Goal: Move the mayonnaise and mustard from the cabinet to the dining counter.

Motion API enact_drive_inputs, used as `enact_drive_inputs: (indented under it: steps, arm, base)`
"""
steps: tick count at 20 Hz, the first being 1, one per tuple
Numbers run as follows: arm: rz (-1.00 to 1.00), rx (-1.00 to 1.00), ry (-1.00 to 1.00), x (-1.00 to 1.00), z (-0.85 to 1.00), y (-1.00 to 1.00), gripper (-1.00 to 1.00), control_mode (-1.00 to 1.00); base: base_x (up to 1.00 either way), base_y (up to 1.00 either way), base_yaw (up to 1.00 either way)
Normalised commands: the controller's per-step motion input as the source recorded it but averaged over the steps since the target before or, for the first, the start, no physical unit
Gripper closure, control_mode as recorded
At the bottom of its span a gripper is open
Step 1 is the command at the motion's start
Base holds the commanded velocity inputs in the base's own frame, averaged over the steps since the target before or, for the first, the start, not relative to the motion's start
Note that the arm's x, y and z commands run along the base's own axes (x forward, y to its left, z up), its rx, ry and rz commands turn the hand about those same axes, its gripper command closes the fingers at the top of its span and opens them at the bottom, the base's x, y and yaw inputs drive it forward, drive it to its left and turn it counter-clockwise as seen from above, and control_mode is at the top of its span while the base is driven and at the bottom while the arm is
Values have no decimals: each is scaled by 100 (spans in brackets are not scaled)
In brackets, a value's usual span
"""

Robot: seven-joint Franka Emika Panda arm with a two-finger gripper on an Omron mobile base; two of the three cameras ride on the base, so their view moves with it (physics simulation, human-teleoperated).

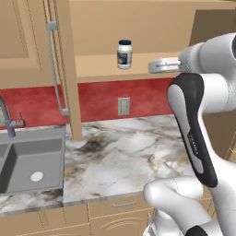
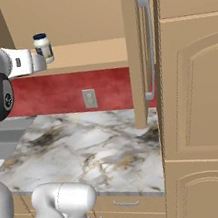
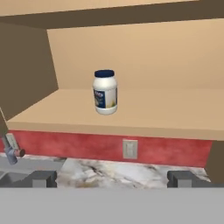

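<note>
mayonnaise [image 3: 105, 92] upright on cabinet [image 3: 131, 114] shelf — seemingly well ahead of spread-apart end effector [image 3: 111, 178].

The small white mayonnaise jar [image 3: 105, 92] has a dark blue lid and a yellow-blue label. The open cabinet [image 3: 144, 65] is light tan. The backsplash wall [image 1: 101, 99] is red, and the marble counter [image 1: 124, 152] is white-grey with brown veins.

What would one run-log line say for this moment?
phase: approach | target: mayonnaise jar upright on cabinet shelf | tool: open, short of jar, nothing held
</note>
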Motion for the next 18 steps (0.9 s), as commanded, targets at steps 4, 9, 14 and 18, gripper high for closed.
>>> enact_drive_inputs:
  steps: [4, 9, 14, 18]
  arm:
    - [0, 0, 0, 22, 19, 16, -100, -100]
    - [0, 0, 0, 28, 1, 15, -100, -100]
    - [0, 0, 0, 32, 6, 8, -100, -100]
    - [0, 0, 0, 32, 0, 8, -100, -100]
  base:
    - [0, 0, 0]
    - [0, 0, 0]
    - [0, 0, 0]
    - [0, 0, 0]
